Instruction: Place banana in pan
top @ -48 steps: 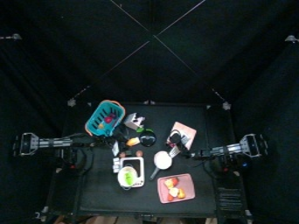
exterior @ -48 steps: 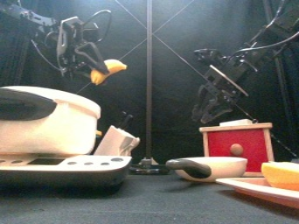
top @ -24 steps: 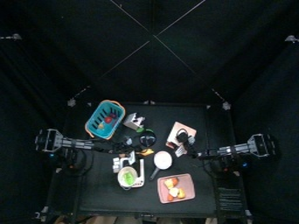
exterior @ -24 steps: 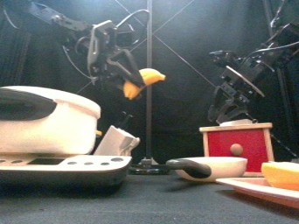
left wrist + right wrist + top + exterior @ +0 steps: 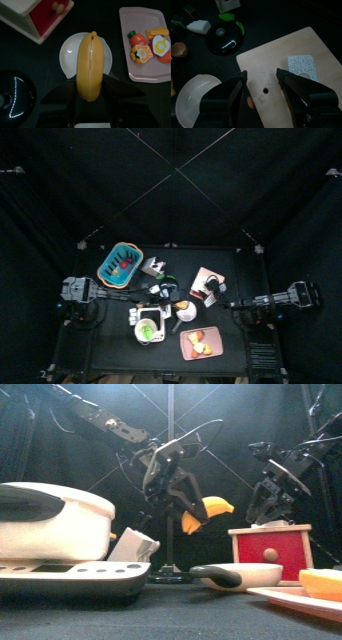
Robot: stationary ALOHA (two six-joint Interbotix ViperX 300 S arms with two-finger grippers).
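The yellow banana (image 5: pixel 89 60) is clamped lengthwise between the jaws of my left gripper (image 5: pixel 89 84), which is shut on it. It hangs right over the small round pale pan (image 5: pixel 70 50). In the front view the banana (image 5: pixel 207 512) is tilted in the air, well above the pan (image 5: pixel 251 574) on the table. From above, banana and pan (image 5: pixel 186 312) overlap at the table's middle front. My right gripper (image 5: pixel 261 75) stands open with nothing in it over a wooden board (image 5: pixel 291 55), with the pan (image 5: pixel 194 97) off to one side.
A pink tray (image 5: pixel 133 65) of toy foods lies beside the pan. A red box (image 5: pixel 271 552) stands behind it. A big white appliance (image 5: pixel 54 519) fills the front left. A blue basket (image 5: pixel 120 263) lies on the left.
My left arm has swung right and down with the banana, from high on the left to over the pan. The right arm has drawn back a little to the right.
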